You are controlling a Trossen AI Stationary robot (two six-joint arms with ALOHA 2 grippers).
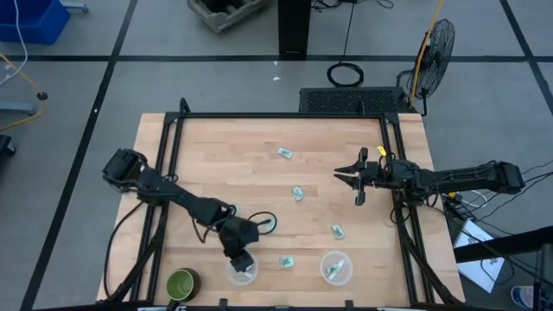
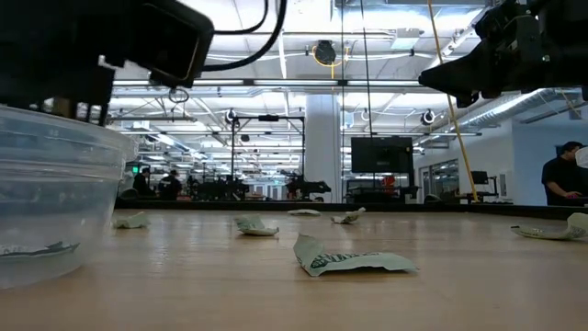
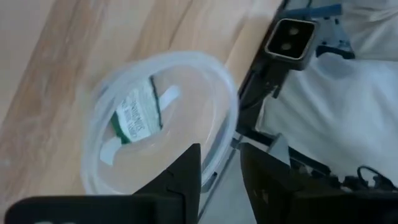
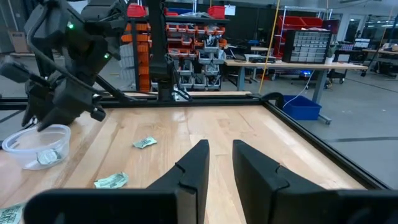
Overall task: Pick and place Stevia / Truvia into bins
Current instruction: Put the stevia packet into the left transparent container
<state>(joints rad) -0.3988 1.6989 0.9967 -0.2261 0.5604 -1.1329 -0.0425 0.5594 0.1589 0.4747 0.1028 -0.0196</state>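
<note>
Left gripper (image 1: 241, 262) hangs directly over the left bin (image 1: 243, 272) at the near edge of the surface (image 1: 242, 164). Its fingers (image 3: 183, 177) are a narrow gap apart with nothing pinched between them; whether they touch the rim is unclear. Right gripper (image 1: 352, 177) is raised at the right side of the surface, well apart from the bins, fingers (image 4: 193, 168) slightly spread and empty.

Counts: two translucent bins, left one and right bin (image 1: 336, 267). Five packets loose on the wood: one near the far middle (image 1: 284, 153), one at centre (image 1: 298, 193), one further right and nearer (image 1: 338, 231), one between the bins (image 1: 287, 262), one by the left arm's cable loop. The left wrist view shows one packet (image 3: 138, 115) lying in the left bin, plus pale paper beside it that may be more; can't count. Right bin holds packet paper (image 1: 333, 269), number unclear. One green cup (image 1: 181, 282) at the near left corner, just beside the left bin.

Green print on the packet in the left bin, too blurred to read. Low view shows a crumpled packet (image 2: 349, 260) with dark lettering, also unreadable.
</note>
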